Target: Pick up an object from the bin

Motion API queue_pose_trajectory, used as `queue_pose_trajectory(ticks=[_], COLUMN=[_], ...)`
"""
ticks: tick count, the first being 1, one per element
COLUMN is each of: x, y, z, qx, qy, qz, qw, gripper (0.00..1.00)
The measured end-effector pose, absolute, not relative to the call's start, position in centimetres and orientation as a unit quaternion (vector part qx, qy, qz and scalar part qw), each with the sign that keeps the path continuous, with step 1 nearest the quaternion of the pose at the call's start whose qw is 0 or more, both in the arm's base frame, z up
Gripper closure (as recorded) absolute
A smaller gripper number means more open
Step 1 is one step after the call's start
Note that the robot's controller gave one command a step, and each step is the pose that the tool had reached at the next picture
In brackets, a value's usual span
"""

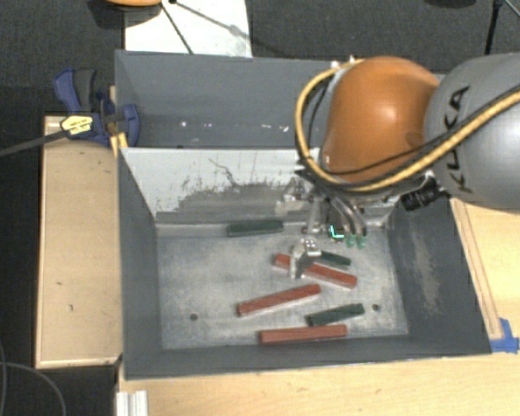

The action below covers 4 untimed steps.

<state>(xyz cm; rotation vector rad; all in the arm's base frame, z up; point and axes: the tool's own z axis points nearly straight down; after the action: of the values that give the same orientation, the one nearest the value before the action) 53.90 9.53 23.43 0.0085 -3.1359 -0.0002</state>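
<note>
- My gripper hangs low at centre frame, over a short red-brown bar, likely lining up a grasp.
- Whether it is clenched, I cannot tell.

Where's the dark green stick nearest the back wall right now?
In the camera view, the dark green stick lies flat at the foot of the back wall of the bin, left of the gripper and behind the long red-brown stick.

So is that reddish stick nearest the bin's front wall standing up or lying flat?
Lying flat: the reddish stick rests full length on the bin floor.
</note>
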Motion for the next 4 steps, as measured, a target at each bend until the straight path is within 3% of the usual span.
queue_pose_trajectory(ticks=[1,2,3,4], x=[54.0,53.5,52.4,50.8], y=[9.5,9.7,9.8,8.6], z=[23.9,19.5,12.0,7.5], qx=[0.001,0.042,0.077,0.119], qy=[-1.0,-0.999,-0.997,-0.993], qz=[-0.001,-0.001,0.0,-0.001], qw=[-0.001,-0.003,-0.003,-0.009], gripper=[0.0,0.0,0.0,1.0])
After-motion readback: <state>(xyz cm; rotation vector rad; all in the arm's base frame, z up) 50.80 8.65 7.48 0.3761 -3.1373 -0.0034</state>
